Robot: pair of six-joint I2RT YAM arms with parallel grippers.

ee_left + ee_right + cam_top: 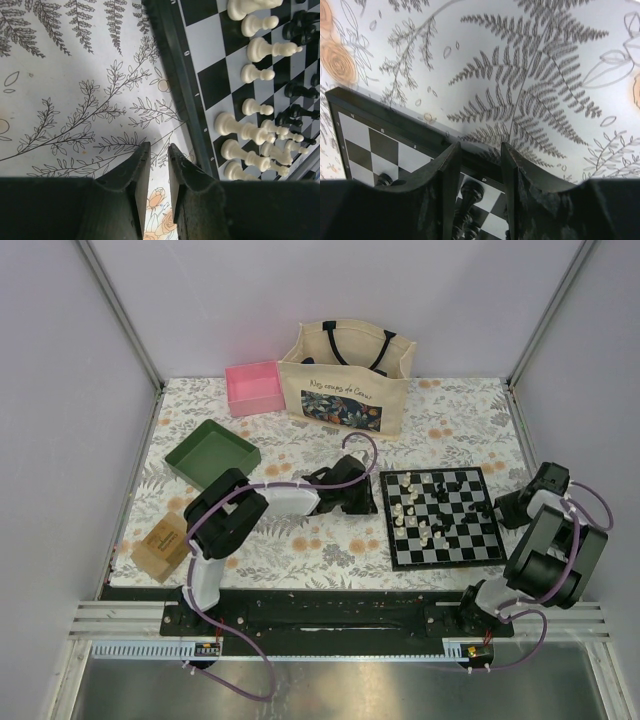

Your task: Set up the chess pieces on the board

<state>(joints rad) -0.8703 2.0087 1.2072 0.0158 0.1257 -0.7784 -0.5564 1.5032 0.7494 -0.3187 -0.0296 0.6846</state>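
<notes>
The board (447,560) lies right of the table's centre. Cream-white chess pieces (408,502) crowd its left columns and black chess pieces (470,505) its middle and right. My left gripper (372,495) rests low on the cloth just off the board's left border (182,90). Its jaws (158,146) are shut to a thin slit with nothing in them, and white pieces (260,50) stand in rows to their right. My right gripper (480,145) hovers over the board's right edge (395,117), open. Nothing is between its fingers; a black piece (471,192) stands on the board beyond them.
A green tray (211,454) and a pink box (254,387) sit at the back left, and a printed tote bag (345,378) stands behind the board. A small brown box (163,546) lies at the near left. Walls enclose the floral table on three sides.
</notes>
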